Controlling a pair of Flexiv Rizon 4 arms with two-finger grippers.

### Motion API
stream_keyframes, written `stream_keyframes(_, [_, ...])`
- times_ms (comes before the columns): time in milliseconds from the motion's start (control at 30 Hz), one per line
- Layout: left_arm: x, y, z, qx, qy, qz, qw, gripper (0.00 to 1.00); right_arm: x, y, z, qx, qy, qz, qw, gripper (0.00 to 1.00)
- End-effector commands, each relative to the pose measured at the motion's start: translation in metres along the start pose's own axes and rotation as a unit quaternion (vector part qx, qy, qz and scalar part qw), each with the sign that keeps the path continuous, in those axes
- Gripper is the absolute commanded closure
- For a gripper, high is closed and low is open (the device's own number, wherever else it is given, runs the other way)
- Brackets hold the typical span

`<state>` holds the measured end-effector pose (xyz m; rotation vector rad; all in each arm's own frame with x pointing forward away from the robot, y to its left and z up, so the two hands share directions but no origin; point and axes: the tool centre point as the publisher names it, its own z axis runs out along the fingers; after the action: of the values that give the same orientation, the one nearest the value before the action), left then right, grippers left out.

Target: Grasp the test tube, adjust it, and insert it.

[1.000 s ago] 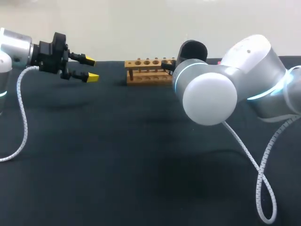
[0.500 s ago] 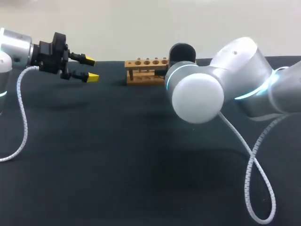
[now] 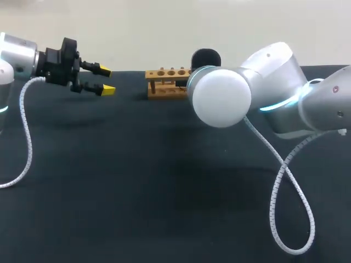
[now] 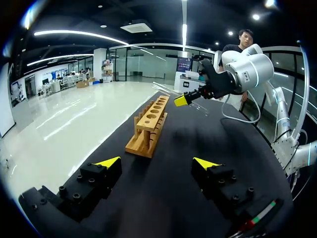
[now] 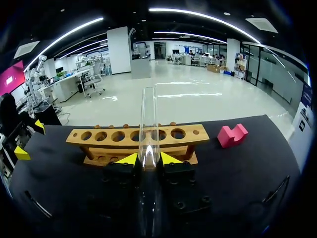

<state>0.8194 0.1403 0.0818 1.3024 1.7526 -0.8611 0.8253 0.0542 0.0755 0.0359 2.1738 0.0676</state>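
In the head view, the right arm (image 3: 219,99) hides the rack's (image 3: 164,73) right end, the right gripper (image 5: 147,159) and the tube (image 5: 148,119).

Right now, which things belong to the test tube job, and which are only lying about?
Job: test tube, held in the right pincer; wooden rack ahead of it.
Lying about: pink block off the rack's end; left pincer, open and empty.

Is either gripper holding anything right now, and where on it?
Right gripper is shut on the test tube near mid-length; left gripper is open, empty.
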Motion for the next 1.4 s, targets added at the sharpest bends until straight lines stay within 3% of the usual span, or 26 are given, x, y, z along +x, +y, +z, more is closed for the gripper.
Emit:
stream_keyframes(33, [0.001, -0.002, 0.0, -0.003, -0.002, 0.002, 1.0, 0.0, 0.004, 0.0, 0.006, -0.002, 0.008, -0.002, 1.0, 1.0])
stream_keyframes(1400, [0.001, -0.002, 0.0, -0.003, -0.002, 0.002, 1.0, 0.0, 0.035, -0.001, 0.022, -0.026, 0.145, 0.015, 0.989, 1.0])
